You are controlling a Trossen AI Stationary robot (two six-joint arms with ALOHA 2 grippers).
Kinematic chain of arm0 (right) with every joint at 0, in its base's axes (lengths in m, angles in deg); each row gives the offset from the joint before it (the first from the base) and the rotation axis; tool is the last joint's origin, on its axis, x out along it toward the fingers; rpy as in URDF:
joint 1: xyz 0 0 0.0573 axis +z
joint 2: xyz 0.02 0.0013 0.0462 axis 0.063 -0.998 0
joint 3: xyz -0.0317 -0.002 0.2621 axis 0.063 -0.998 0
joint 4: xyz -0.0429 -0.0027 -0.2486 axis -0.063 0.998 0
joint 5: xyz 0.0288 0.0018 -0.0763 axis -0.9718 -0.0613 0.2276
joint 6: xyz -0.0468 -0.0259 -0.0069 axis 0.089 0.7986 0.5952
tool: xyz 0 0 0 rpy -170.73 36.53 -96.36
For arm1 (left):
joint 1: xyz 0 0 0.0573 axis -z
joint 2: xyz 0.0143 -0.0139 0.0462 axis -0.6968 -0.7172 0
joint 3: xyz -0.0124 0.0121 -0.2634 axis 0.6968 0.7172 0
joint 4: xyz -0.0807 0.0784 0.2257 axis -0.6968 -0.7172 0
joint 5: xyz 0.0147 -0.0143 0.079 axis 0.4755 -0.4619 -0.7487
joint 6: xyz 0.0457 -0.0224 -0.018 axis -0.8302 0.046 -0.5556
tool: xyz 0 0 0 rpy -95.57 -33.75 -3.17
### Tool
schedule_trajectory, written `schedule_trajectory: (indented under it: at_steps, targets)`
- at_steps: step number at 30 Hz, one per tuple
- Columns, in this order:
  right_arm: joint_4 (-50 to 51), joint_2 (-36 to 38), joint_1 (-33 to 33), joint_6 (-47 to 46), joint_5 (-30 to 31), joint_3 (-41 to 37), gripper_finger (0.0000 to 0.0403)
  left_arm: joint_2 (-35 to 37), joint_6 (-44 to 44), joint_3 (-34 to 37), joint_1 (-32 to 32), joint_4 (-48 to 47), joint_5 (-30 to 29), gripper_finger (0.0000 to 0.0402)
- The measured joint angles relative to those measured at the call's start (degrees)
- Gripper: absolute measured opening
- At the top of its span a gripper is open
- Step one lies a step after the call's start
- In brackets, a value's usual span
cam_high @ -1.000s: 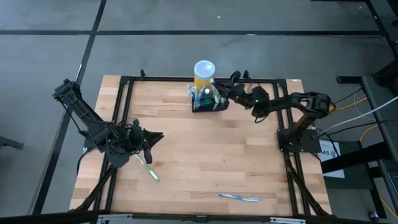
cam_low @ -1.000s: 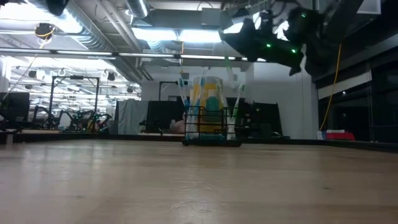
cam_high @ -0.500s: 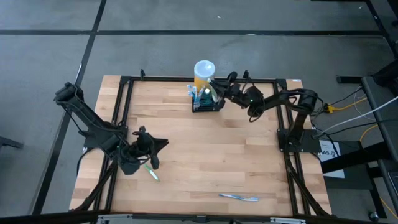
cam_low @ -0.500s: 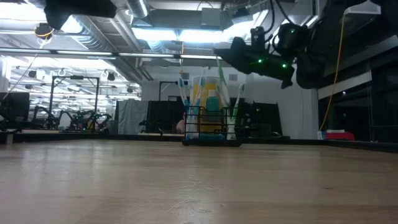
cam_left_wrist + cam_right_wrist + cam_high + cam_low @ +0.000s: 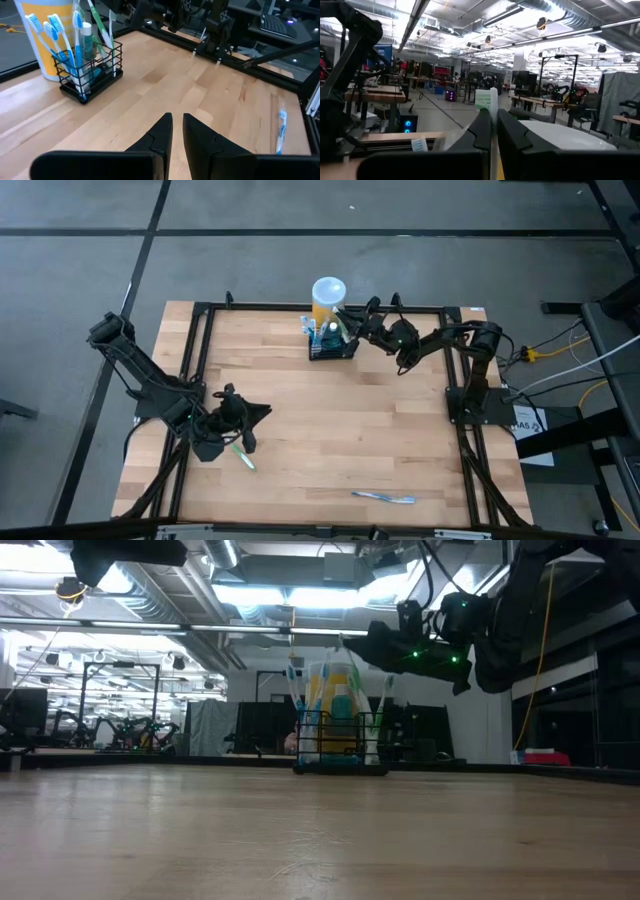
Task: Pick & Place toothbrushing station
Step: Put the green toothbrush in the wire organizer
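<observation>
The black wire-mesh holder (image 5: pixel 330 345) stands at the table's far middle with several toothbrushes upright in it. It also shows in the low view (image 5: pixel 340 745) and the left wrist view (image 5: pixel 90 62). My right gripper (image 5: pixel 350 320) is just above the holder's right side, shut on a green toothbrush (image 5: pixel 348 655). My left gripper (image 5: pixel 245 420) hangs shut and empty at the near left, above a green toothbrush (image 5: pixel 243 455) that lies flat on the table. My right gripper pinches the green toothbrush's handle (image 5: pixel 493 131) between its two fingers, coming level from the table's right. The brush head (image 5: pixel 485 100) sticks out past the fingertips. The toothbrush slants over the holder; I cannot tell whether its lower end is inside.
A yellow cylinder with a white round top (image 5: pixel 328 292) stands right behind the holder. A blue toothbrush (image 5: pixel 385 497) lies flat near the table's front edge, also in the left wrist view (image 5: pixel 280 130). A black frame (image 5: pixel 200 310) runs around the wooden top.
My right gripper has moved down and toward the table's left, onto the holder, carrying the green toothbrush with it. My left gripper shifted a little toward the near edge early on, then kept still; the green toothbrush below it stays on the table.
</observation>
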Motion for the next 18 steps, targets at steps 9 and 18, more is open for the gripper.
schedule_trajectory:
  at_steps: [9, 18]
  targets:
    - [0.04, 0.11, -0.01, -5.83, 2.54, 0.0, 0.0113, 0.02, 0.0, 0.0, 1.87, 0.88, 0.18, 0.0038]
    - [0.02, 4.06, 0.71, -8.29, 1.41, -0.01, 0.0194, 0.02, 0.44, 0.0, 4.65, 1.92, -0.74, 0.0038]
